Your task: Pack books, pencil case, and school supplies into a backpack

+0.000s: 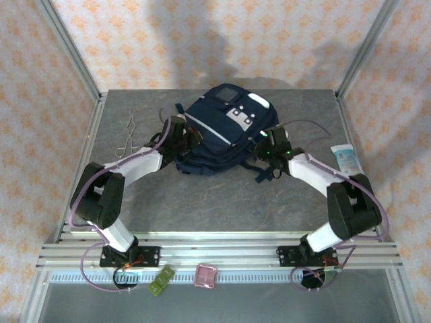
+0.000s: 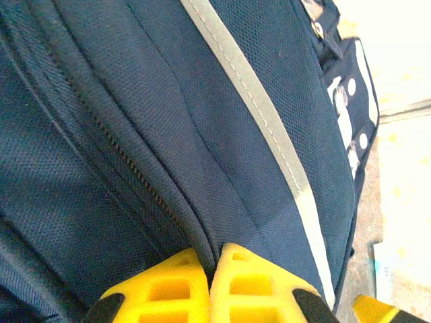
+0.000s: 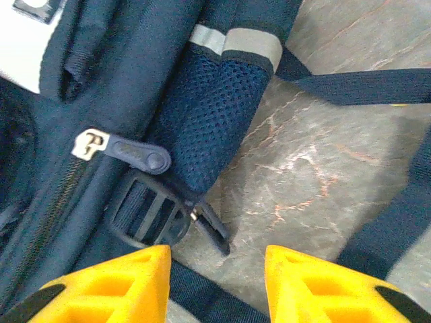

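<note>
Patterned walls in pale orange and white closed around a grey, stone-like worktop (image 1: 222, 202). On its far half lay the backpack (image 1: 219, 131), navy blue, with a pale stripe (image 2: 269, 128) across the front and a grey square patch at the far end. The left jaws stood against the left side of the bag. In the left wrist view their yellow fingers (image 2: 168, 293) were pressed together on a fold of the blue fabric, just beside a zip (image 2: 128, 161). The right jaws were at the right side of the bag, low over the worktop. Their fingers (image 3: 121, 282) stood moderately apart and held nothing, and bare stone showed between them. Just ahead of them lay a zip pull (image 3: 135, 153), a dark plastic buckle (image 3: 151, 215) and a mesh side pocket (image 3: 215, 114), and a dark strap (image 3: 350, 87) ran across the worktop. A thin metal tool (image 1: 128, 138) lay left of the bag and a light-blue packet (image 1: 347, 159) at the right edge. A green case (image 1: 161, 279) and a pink square case (image 1: 205, 276) lay on the near ledge below the arm bases, well apart from the backpack.
</note>
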### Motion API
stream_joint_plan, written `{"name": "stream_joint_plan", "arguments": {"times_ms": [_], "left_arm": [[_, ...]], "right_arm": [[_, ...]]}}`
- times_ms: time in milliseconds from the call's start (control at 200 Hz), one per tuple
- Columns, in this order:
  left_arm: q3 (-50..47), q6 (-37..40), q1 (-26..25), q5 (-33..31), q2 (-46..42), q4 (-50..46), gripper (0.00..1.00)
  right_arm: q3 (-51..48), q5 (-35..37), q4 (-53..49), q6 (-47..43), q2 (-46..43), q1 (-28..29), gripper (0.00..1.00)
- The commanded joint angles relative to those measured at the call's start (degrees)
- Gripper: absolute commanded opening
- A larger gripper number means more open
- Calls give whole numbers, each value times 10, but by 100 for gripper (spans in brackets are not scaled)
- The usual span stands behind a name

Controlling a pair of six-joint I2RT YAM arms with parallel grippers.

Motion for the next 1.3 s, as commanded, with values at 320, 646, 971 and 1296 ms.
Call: {"name": "stream_joint_plan", "arguments": {"times_ms": [320, 646, 971, 1296], "left_arm": [[44, 60, 52, -71, -17, -16, 0], [60, 81, 68, -76, -17, -40, 52], [72, 164, 68, -173, -94, -98, 99], [15, 340, 70, -378, -176, -49, 99]], "right_arm": [[155, -116, 78, 45, 170, 6, 40], [187, -79, 25, -24, 141, 10, 55], [261, 17, -26, -90, 94, -8, 100], [201, 203, 33, -95, 24, -84, 100]]}}
